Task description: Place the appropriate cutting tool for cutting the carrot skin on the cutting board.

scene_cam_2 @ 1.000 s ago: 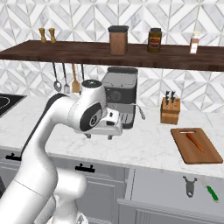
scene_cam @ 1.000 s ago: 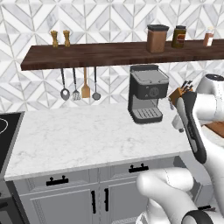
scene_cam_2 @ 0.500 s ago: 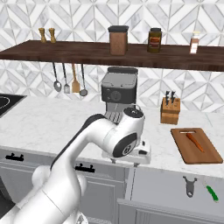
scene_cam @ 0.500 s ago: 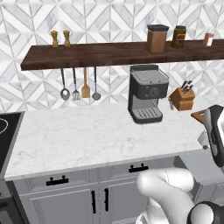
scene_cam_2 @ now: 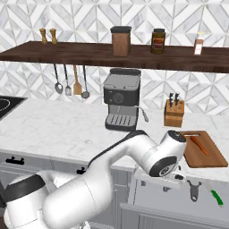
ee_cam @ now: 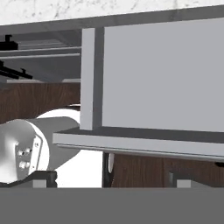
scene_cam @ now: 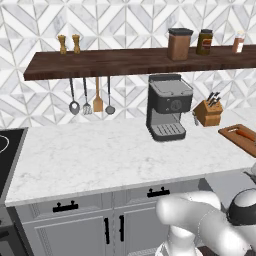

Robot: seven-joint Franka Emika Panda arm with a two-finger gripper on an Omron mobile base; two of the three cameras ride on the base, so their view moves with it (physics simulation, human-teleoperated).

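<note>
The reddish-brown cutting board point(scene_cam_2: 210, 159) point(scene_cam: 233, 135) lies on the counter at the right, with the slim orange carrot point(scene_cam_2: 199, 145) point(scene_cam: 246, 134) resting on it. Below the counter edge an open drawer point(scene_cam_2: 174, 197) holds a dark Y-shaped peeler point(scene_cam_2: 193, 190) and a green-handled tool point(scene_cam_2: 216, 197). My gripper point(scene_cam_2: 179, 178) hangs low over the drawer's left part, left of the peeler and apart from it. In the hand view its fingertips point(ee_cam: 43, 177) stand wide apart and the gripper point(ee_cam: 111, 179) is open and holds nothing, facing a grey drawer panel point(ee_cam: 162, 74).
A light-wood knife block point(scene_cam_2: 174, 113) point(scene_cam: 208, 112) stands behind the board, next to a dark coffee machine point(scene_cam_2: 121, 99) point(scene_cam: 169, 106). Utensils point(scene_cam: 91, 95) hang under the wooden shelf point(scene_cam: 125, 62) with jars. A stove corner point(scene_cam: 5, 145) is at the far left.
The arm has swung right and down, from above the counter by the coffee machine to below the counter edge at the open drawer. The board and carrot have not moved.
</note>
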